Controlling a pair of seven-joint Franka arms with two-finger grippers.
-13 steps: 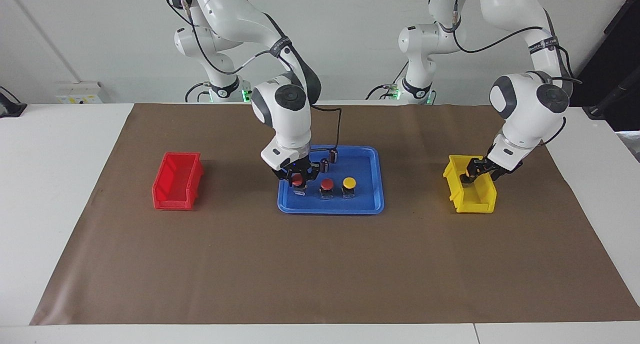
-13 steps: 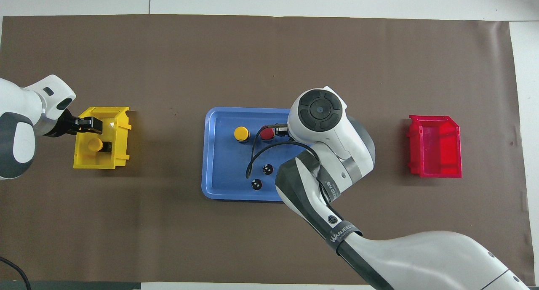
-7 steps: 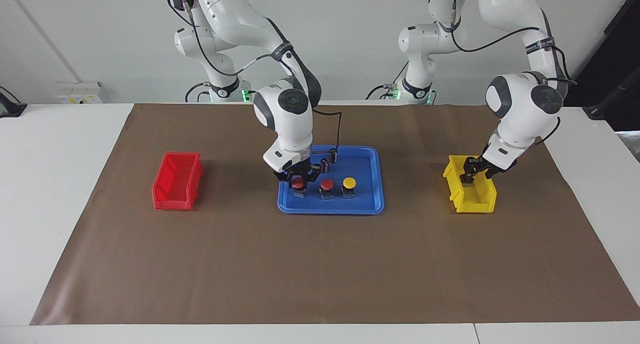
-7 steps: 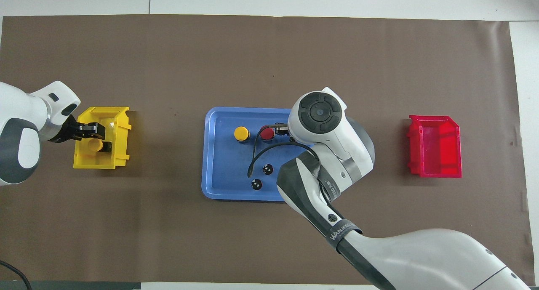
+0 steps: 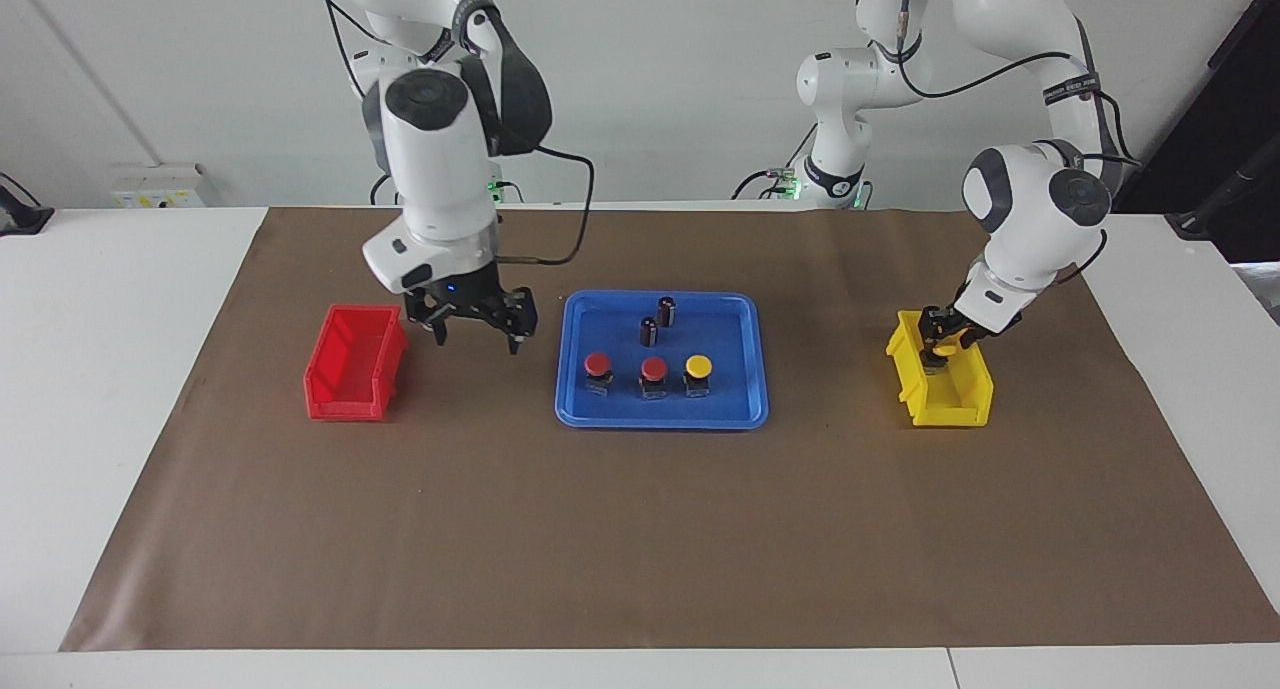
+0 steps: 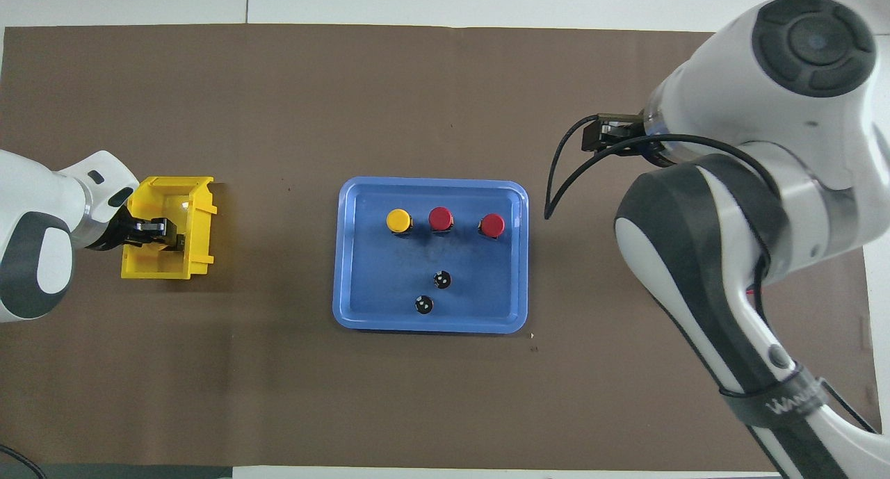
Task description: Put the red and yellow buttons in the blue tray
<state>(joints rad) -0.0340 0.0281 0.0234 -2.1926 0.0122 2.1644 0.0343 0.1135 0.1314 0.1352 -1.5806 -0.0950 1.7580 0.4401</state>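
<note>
The blue tray (image 5: 732, 394) lies mid-table and also shows in the overhead view (image 6: 361, 256). In it stand two red buttons (image 5: 597, 365) (image 5: 653, 369) and one yellow button (image 5: 697, 367) in a row; the overhead view shows the same red ones (image 6: 491, 224) (image 6: 440, 219) and yellow one (image 6: 398, 220). My right gripper (image 5: 476, 327) hangs open and empty over the mat between the red bin and the tray. My left gripper (image 5: 940, 337) is down in the yellow bin (image 5: 962, 405) at a second yellow button (image 5: 946, 350), which it hides in the overhead view (image 6: 154, 226).
Two dark capless cylinders (image 5: 649, 331) (image 5: 666, 310) stand in the tray nearer the robots. The empty red bin (image 5: 350, 369) sits toward the right arm's end; my right arm covers it in the overhead view. The yellow bin (image 6: 198, 222) sits toward the left arm's end.
My right gripper let go of the red button in the tray, rose and swung toward the red bin. My left gripper sank lower into the yellow bin over the yellow button.
</note>
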